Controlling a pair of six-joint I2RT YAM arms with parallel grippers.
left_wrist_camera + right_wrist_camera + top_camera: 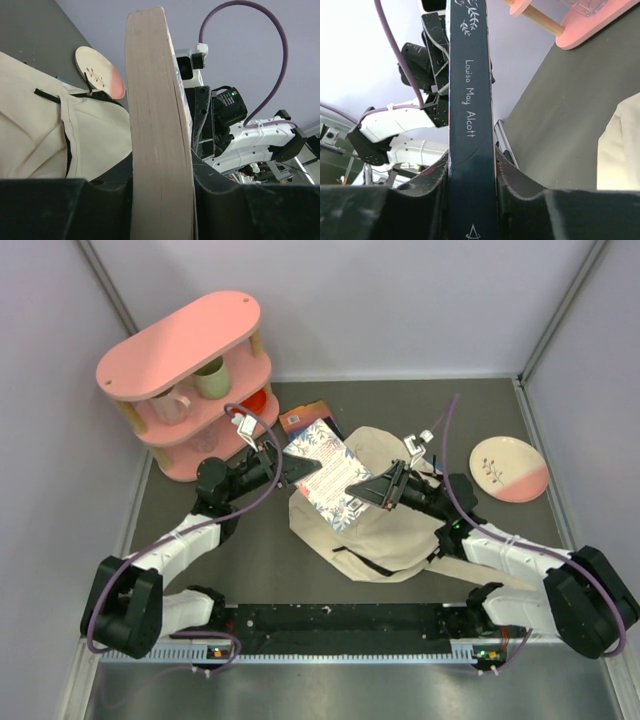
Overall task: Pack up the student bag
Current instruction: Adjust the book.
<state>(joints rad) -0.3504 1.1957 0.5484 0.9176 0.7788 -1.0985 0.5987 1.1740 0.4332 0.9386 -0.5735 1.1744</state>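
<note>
Grey counter (pixel 250 560) carries the student bag (pixel 400 540), lying flat. Over the bag, left pincer (pixel 290 465) and right pincer (pixel 368 490) are both clamped on one book (pixel 330 475). Packing looks barely begun: book not yet inside.

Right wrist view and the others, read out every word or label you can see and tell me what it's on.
"Louisa May Alcott": on the dark spine of the book, right wrist view.
Print on its cover, top view: too small to read.
Nothing else is legible.
</note>
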